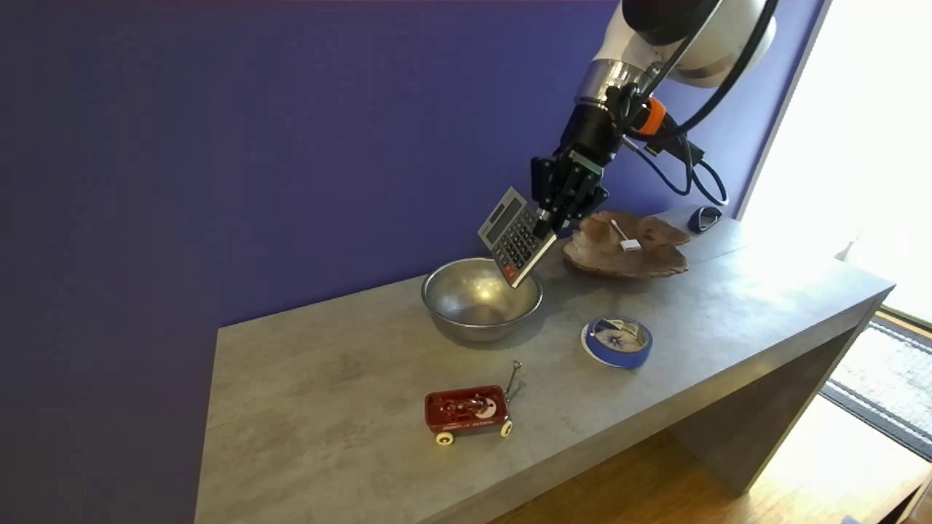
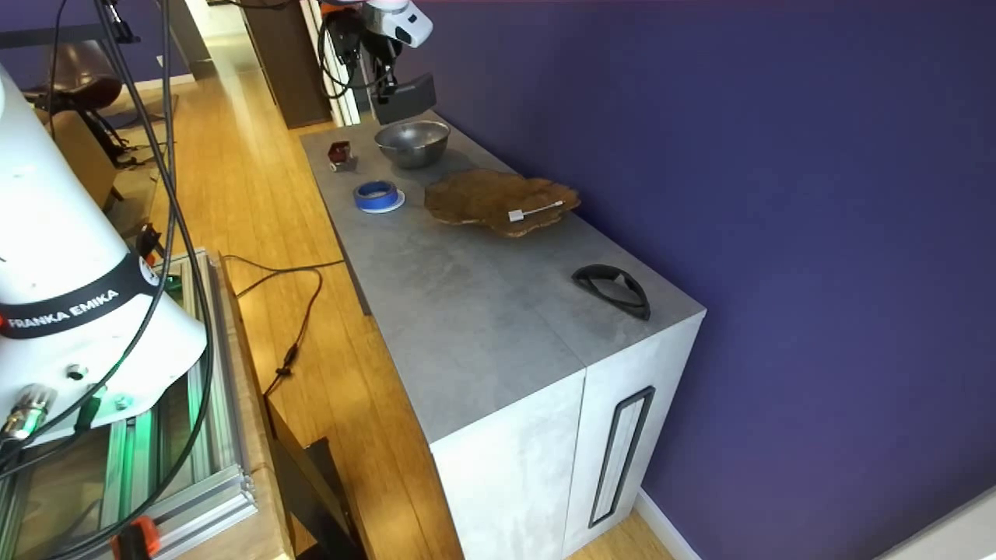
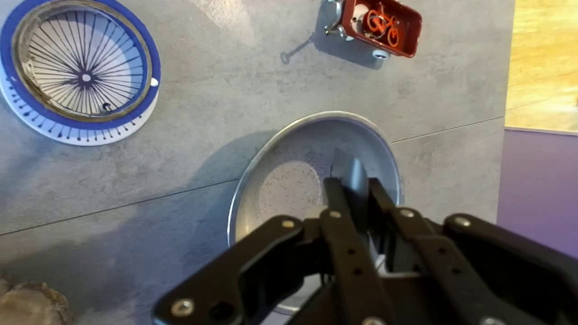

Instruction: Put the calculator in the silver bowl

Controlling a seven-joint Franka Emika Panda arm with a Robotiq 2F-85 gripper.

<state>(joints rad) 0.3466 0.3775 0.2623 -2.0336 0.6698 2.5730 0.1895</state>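
The grey calculator point(image 1: 514, 235) is being gripped by the pincer point(image 3: 353, 186) and is being held above the silver mixing bowl point(image 1: 473, 295), its long axis being tilted rather than levelled

In an exterior view, a long table point(image 1: 313, 393) with a mottled grey top is seen, its right end set farther off. Towards the far edge, a silver bowl point(image 1: 470, 302) is stood upright. To its right, apart from it, a wavy-edged wooden bowl point(image 1: 619, 263) is placed, also at the far side. Nearer, in front of the silver bowl, a small red wagon point(image 1: 466, 409) is stood on its pale wheels. To the wagon's right, well apart, a white disc point(image 3: 90, 137) is laid flat, with a roll of blue tape point(image 1: 617, 359) rested upon it. By the far right corner, beyond the wooden bowl, a black loop point(image 1: 695, 224) is laid. In the wrist view, fine seams are shown in the tabletop.
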